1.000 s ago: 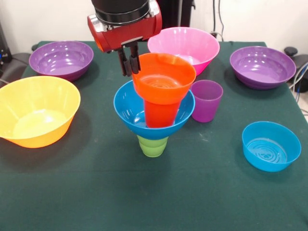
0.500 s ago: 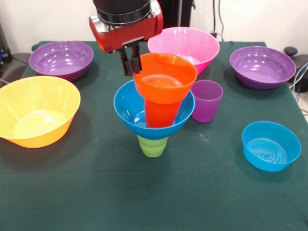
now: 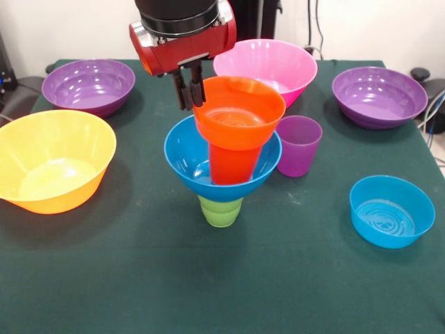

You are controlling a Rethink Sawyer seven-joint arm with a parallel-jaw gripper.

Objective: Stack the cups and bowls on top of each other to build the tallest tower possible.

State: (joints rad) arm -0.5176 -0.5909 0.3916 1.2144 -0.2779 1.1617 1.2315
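Note:
The tower stands mid-table: a green cup (image 3: pixel 221 211) at the bottom, the medium blue bowl (image 3: pixel 186 156) on it, the orange cup (image 3: pixel 233 165) standing in that bowl, and the small orange bowl (image 3: pixel 240 115) on top, tilted a little. My gripper (image 3: pixel 189 94) comes down from above and is shut on the left rim of the small orange bowl. The purple cup (image 3: pixel 298 145) stands upright on the cloth just right of the tower.
A large yellow-orange bowl (image 3: pixel 52 161) sits at the left, and a purple bowl (image 3: pixel 88 85) behind it. A large pink bowl (image 3: pixel 268 66) sits behind the tower. Another purple bowl (image 3: pixel 379 96) is at the far right, and a small blue bowl (image 3: pixel 391 211) at the near right.
My gripper and the small orange bowl shifted a little right a second ago. Since then, nothing has visibly moved.

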